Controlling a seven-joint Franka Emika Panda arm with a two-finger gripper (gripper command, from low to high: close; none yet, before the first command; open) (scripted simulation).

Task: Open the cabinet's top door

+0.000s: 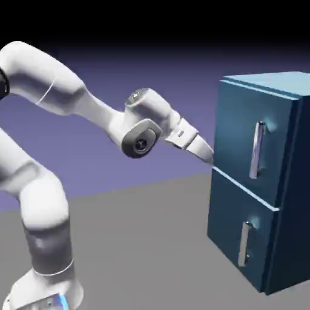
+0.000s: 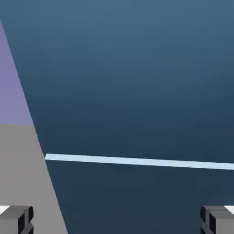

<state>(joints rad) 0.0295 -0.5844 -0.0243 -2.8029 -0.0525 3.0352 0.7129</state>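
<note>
The dark-blue cabinet point(image 1: 272, 82) stands at the right of the exterior view. Its top door point(image 1: 236, 127) is flat and shut, with a vertical silver handle point(image 1: 257, 150) near its right side. My gripper point(image 1: 207, 154) points at the door's lower left corner, close to the front and well left of the handle. In the hand view the top door point(image 2: 137, 82) fills most of the picture above a pale seam point(image 2: 137, 161). My gripper point(image 2: 117, 221) is open, its fingertips point(image 2: 16, 219) wide apart with nothing between them. The handle is out of the hand view.
The lower door point(image 1: 233, 224) has its own silver handle point(image 1: 244, 244) and shows below the seam as a dark band point(image 2: 137, 196). Grey table point(image 1: 139, 242) stretches left of the cabinet.
</note>
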